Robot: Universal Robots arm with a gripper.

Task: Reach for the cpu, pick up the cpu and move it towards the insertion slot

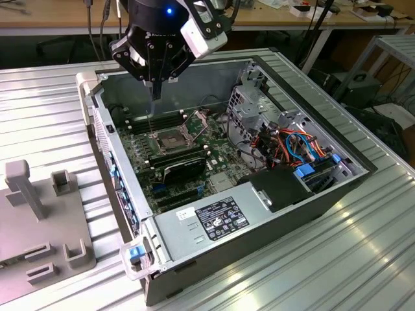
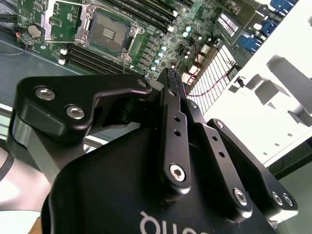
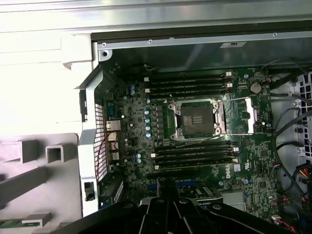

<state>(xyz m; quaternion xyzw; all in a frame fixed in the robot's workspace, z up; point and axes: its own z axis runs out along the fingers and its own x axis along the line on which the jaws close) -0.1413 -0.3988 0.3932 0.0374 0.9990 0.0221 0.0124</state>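
Insertion slot (image 1: 170,139) well apart from tool (image 1: 155,94)

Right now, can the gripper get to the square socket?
Probably yes: the gripper hangs over the open case, and the socket lies uncovered with nothing above it.

Case (image 1: 259,249) top open; straight drop to insertion slot (image 1: 170,139) free. Memory slots (image 1: 144,123) flank it, black card (image 1: 185,170) near, drive cage (image 1: 249,103) and cables (image 1: 292,146) crowd exterior view's right. Gripper (image 1: 154,91) hangs over the case.
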